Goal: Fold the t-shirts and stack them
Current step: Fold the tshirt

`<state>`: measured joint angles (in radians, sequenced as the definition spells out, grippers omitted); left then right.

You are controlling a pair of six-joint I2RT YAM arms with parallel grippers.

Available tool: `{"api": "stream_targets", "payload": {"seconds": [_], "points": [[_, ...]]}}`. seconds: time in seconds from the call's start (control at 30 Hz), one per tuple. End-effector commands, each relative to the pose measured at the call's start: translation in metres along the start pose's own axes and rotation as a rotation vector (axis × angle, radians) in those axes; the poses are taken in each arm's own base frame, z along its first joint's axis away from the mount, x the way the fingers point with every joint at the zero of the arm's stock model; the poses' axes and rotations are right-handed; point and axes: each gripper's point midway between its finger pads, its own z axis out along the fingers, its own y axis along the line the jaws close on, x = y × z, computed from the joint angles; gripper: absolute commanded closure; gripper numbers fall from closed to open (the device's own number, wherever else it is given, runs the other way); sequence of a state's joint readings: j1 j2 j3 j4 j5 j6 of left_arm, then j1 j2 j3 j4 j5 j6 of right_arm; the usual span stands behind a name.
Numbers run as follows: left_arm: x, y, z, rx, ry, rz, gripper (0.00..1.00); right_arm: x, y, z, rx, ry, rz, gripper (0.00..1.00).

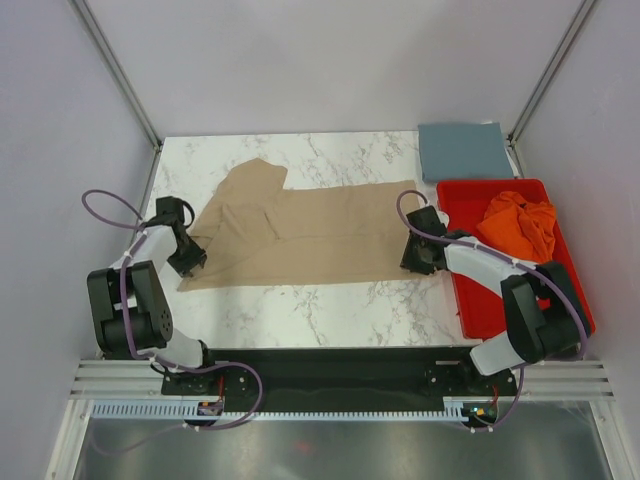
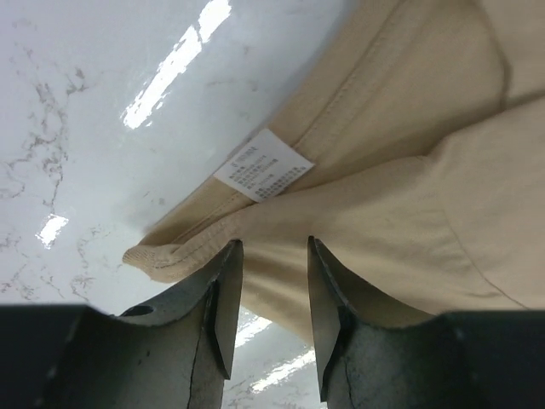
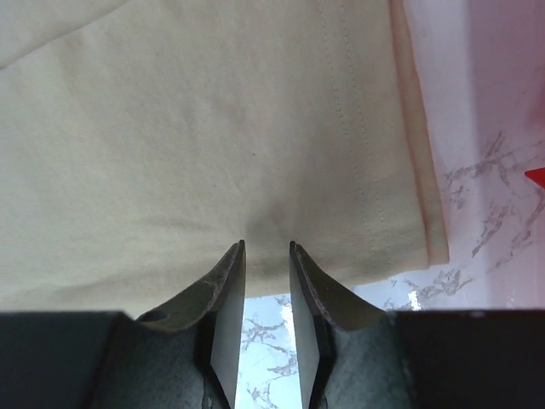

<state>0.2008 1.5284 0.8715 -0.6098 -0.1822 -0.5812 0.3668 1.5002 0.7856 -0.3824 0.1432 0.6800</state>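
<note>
The tan t-shirt [image 1: 300, 235] lies spread sideways on the marble table [image 1: 330, 305], one sleeve toward the back left. My left gripper [image 1: 187, 262] is at its near left corner. In the left wrist view my gripper [image 2: 274, 243] is part open over the tan cloth [image 2: 409, 196], beside the white label [image 2: 262, 164]. My right gripper [image 1: 418, 258] is at the near right corner. In the right wrist view my gripper [image 3: 266, 245] is part open over the shirt's near edge [image 3: 213, 128], which lies flat. The slate blue-grey t-shirt [image 1: 462, 150] lies folded at the back right. The orange t-shirt [image 1: 518, 222] is crumpled in the tray.
A rigid red tray [image 1: 462, 208] stands along the right edge of the table, close to my right arm. Grey walls and metal posts close in the back and sides. The arm bases sit on a black plate at the near edge.
</note>
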Motion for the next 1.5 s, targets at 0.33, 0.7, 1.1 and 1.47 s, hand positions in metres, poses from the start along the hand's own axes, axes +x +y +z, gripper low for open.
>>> {"api": "stream_targets", "payload": {"seconds": [0.33,0.7,1.1,1.47], "points": [[-0.081,-0.108,-0.077,0.525,-0.131,0.169,0.54,-0.088,0.216,-0.071,-0.680,-0.191,-0.280,0.59],[-0.090,-0.156,-0.048,0.680,-0.006,0.154,0.54,-0.053,0.380,-0.026,-0.895,-0.163,-0.559,0.63],[-0.082,-0.156,0.000,0.621,0.064,0.161,0.57,-0.036,0.421,0.039,-0.850,-0.192,-0.573,0.61],[-0.076,-0.148,0.023,0.555,0.083,0.165,0.56,-0.026,0.430,0.057,-0.877,-0.178,-0.583,0.60]]}}
